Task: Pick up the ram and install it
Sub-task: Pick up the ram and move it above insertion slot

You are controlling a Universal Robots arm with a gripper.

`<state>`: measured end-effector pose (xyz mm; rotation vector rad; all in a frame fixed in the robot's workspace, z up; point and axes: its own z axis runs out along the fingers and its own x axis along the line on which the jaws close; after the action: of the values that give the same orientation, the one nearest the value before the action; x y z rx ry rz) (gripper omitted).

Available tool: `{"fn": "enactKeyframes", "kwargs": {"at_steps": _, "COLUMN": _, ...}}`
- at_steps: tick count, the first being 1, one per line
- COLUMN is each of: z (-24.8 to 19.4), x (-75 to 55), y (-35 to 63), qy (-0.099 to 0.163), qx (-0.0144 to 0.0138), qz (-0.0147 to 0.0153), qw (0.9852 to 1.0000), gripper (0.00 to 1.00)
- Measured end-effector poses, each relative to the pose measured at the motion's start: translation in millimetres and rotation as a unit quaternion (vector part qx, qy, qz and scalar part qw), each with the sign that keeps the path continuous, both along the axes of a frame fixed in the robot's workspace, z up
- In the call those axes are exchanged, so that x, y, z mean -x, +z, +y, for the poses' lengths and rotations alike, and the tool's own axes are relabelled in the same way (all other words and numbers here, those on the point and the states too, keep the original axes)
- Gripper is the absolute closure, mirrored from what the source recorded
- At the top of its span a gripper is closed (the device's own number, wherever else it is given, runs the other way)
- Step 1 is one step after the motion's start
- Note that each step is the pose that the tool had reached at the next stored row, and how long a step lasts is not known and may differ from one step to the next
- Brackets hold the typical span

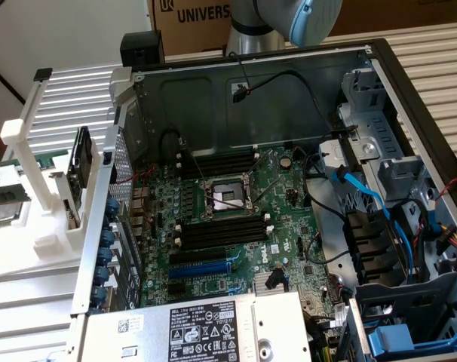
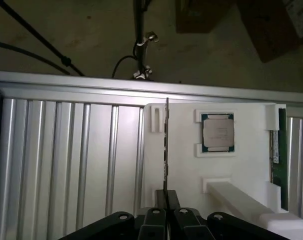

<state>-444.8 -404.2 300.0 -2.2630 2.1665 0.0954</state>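
The fingers (image 2: 174, 200) stand narrow, pinched on the ram (image 2: 166, 150). The ram shows edge-on as a thin upright line over the white holder (image 2: 186, 165), in line with two of its clips. Whether it is lifted clear of them I cannot tell. A CPU (image 2: 217, 132) lies flat in the holder just beside the ram.

The holder rests on the ribbed surface (image 1: 78, 113), at the exterior view's left of the open case (image 1: 394, 68). Inside the case, the black slots (image 1: 217, 234) on the board are empty.
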Motion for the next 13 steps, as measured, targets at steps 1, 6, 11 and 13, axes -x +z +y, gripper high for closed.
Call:
{"fn": "enactKeyframes", "kwargs": {"at_steps": 1, "z": 0.0, "x": 0.1, "y": 4.5, "qy": 0.000, "qx": 0.0000, "qz": -0.0001, "qw": 1.0000, "gripper": 0.87}}
{"fn": "enactKeyframes", "kwargs": {"at_steps": 6, "z": 0.0, "x": 0.2, "y": 14.9, "qy": -0.001, "qx": 0.0009, "qz": -0.0001, "qw": 1.0000, "gripper": 0.87}}
{"fn": "enactKeyframes", "kwargs": {"at_steps": 11, "z": 0.0, "x": 0.2, "y": 14.9, "qy": -0.001, "qx": 0.0009, "qz": -0.0001, "qw": 1.0000, "gripper": 0.87}}
{"fn": "enactKeyframes", "kwargs": {"at_steps": 13, "z": 0.0, "x": 0.3, "y": 15.2, "qy": -0.001, "qx": 0.0009, "qz": -0.0001, "qw": 1.0000, "gripper": 0.87}}
